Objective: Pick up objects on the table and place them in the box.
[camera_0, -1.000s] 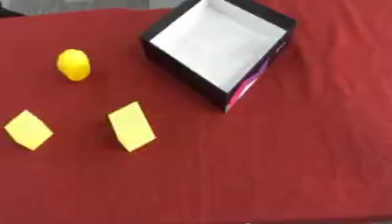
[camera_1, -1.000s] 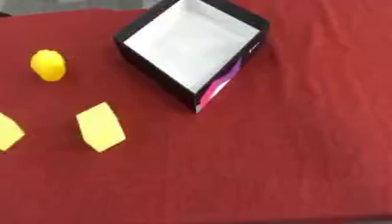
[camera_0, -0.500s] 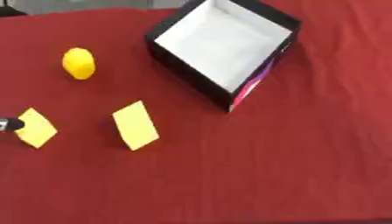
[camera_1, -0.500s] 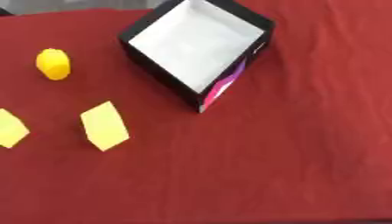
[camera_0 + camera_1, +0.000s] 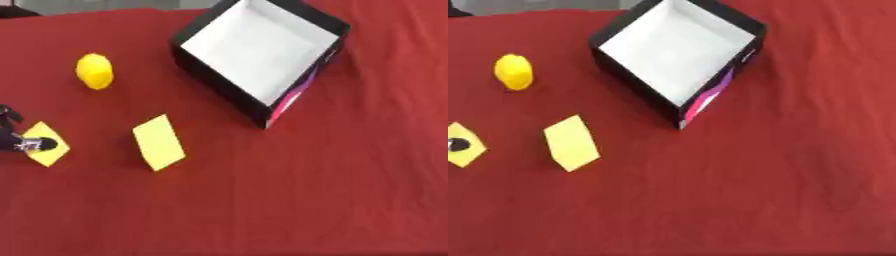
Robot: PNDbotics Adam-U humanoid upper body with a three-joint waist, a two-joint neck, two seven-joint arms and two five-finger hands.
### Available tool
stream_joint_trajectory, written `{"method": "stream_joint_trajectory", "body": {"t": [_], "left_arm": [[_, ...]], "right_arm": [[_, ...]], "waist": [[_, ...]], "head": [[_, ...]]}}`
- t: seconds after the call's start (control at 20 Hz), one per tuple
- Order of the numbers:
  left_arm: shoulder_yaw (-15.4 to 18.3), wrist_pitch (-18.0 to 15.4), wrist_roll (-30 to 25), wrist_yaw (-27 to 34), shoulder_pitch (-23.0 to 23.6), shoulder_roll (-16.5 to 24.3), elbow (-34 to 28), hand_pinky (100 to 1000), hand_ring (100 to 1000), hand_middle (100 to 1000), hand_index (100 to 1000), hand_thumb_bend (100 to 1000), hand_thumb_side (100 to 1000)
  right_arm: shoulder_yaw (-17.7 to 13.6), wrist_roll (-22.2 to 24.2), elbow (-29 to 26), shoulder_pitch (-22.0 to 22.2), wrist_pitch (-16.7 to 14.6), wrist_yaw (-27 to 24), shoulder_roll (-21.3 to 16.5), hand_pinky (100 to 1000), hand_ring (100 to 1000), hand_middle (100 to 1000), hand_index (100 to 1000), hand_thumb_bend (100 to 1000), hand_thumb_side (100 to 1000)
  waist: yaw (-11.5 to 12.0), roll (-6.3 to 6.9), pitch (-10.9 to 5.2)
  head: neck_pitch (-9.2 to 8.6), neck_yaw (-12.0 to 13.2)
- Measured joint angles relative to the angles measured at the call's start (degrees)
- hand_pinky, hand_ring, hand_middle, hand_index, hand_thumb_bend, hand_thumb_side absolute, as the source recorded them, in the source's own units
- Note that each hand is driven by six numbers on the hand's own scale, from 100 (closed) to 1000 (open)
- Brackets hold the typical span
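Note:
An open black box with a white inside stands askew at the top middle of the red table. Left of it lies a yellow rounded object. Nearer me a yellow block sits tilted on the cloth. A second, flatter yellow piece lies at the far left. My left hand pokes in from the left edge, and a dark part of it lies over that piece's left corner. Only a small bit of the hand shows. My right hand is out of sight.
The red cloth stretches bare across the right and the front. A grey strip beyond the table's far edge shows at the top left.
My left hand has come in from the left edge and now reaches the far-left yellow piece. The whole picture has drifted slightly right.

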Motion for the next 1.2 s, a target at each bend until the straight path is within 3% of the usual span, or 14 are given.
{"method": "stream_joint_trajectory", "body": {"t": [0.2, 0.6, 0.95, 1.2], "left_arm": [[-0.53, 0.09, -0.12, 0.07, -0.40, -0.37, 0.02, 820, 758, 686, 841, 709, 528], [-1.76, -0.25, -1.38, -1.00, -1.23, -2.36, 2.14, 806, 754, 686, 839, 564, 376], [-1.87, -0.26, -1.58, -1.04, -1.29, -3.04, 3.06, 765, 700, 626, 790, 344, 256], [-1.56, 0.60, -0.71, 0.70, -0.88, -3.18, 0.72, 751, 676, 604, 773, 242, 255]], "right_arm": [[0.00, -0.07, 0.03, 0.03, 0.07, 0.00, 0.33, 883, 830, 795, 892, 445, 554], [0.03, -0.21, 0.32, 0.50, -0.04, -0.01, 0.94, 882, 826, 791, 890, 437, 538], [0.03, -0.62, 0.36, 0.99, -0.03, -0.18, 1.12, 881, 825, 790, 889, 453, 552], [0.02, -0.72, 0.64, 1.56, 0.00, -0.21, 1.42, 881, 825, 790, 889, 456, 552]], "waist": [[0.04, 0.00, 0.00], [0.04, 0.00, 0.00], [0.34, 0.00, 0.00], [0.59, 0.00, 0.00]], "head": [[0.00, 0.64], [-0.01, 1.47], [-0.04, 1.61], [-0.04, 1.54]]}}
